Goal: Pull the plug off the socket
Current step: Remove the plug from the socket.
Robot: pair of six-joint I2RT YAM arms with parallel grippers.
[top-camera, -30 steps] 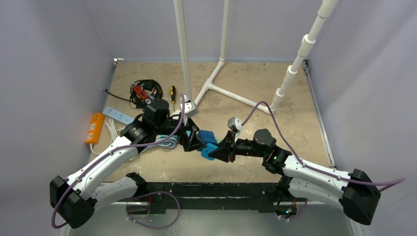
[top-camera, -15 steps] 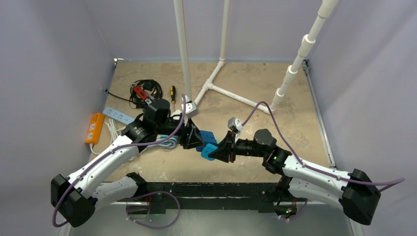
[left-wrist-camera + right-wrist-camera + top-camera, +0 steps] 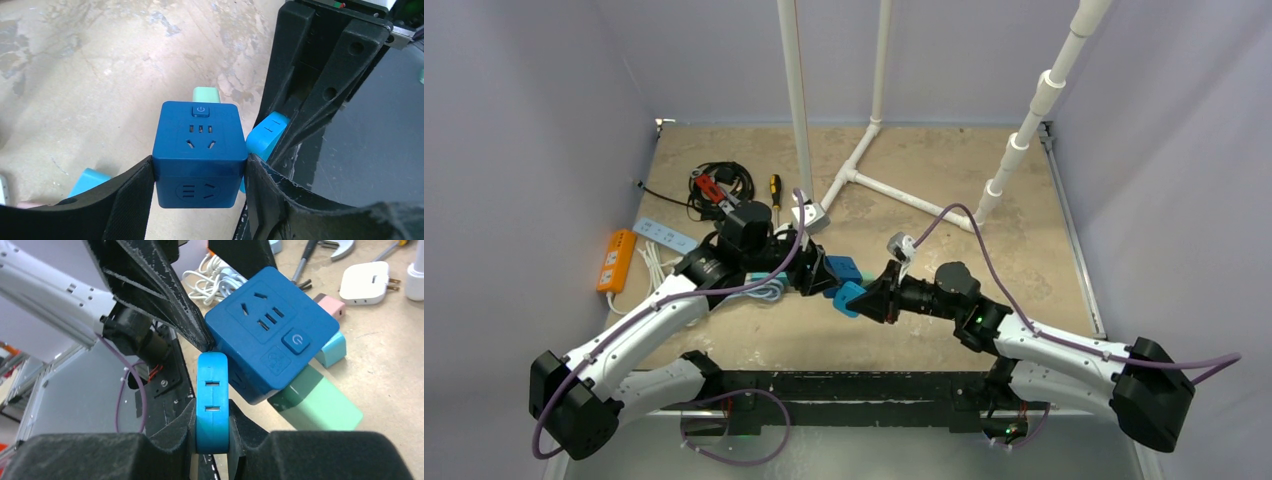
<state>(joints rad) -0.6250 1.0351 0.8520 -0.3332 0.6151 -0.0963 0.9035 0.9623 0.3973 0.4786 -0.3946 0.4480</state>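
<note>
**Left jaws closed onto the socket cube [image 3: 200, 145]**

Your left jaws, wide a second ago, now clamp two sides of the dark blue cube. Your right jaws pinch the light blue plug [image 3: 212, 390], flush against one face of the cube.

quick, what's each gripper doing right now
Left gripper: closed on the dark blue cube socket.
Right gripper: closed on the light blue flat plug.

Pale lilac walls [image 3: 534, 120] enclose a mottled tan tabletop [image 3: 1024, 260].
</note>
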